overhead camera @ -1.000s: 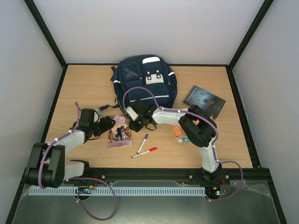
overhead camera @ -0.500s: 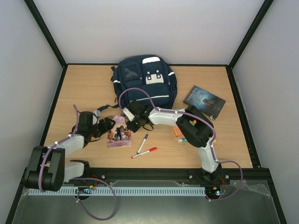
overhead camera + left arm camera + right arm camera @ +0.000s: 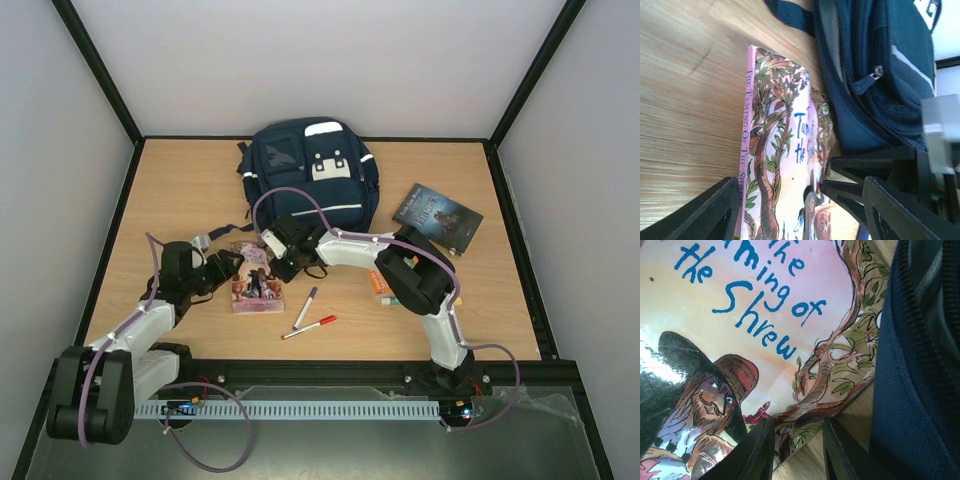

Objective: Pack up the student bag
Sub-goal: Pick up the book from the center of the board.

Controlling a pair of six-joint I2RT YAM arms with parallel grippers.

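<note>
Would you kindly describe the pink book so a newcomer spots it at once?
Start at the navy bag at the back of the table. The pink book lies flat before its near left corner. Unlike the dark book on the right, its cover is pale pink with blue lettering, The Taming of the Shrew.

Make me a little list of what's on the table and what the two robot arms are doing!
Bag: large navy blue fabric backpack, at the back of the wooden table.
Pink book: pink paperback titled The Taming of the Shrew, just in front of the backpack.
Other things: dark-covered book at right; purple-and-white marker and red-capped marker near the front.
Left gripper: open, fingers either side of the pink paperback.
Right gripper: low over the paperback's corner beside the backpack; grip unclear.
</note>
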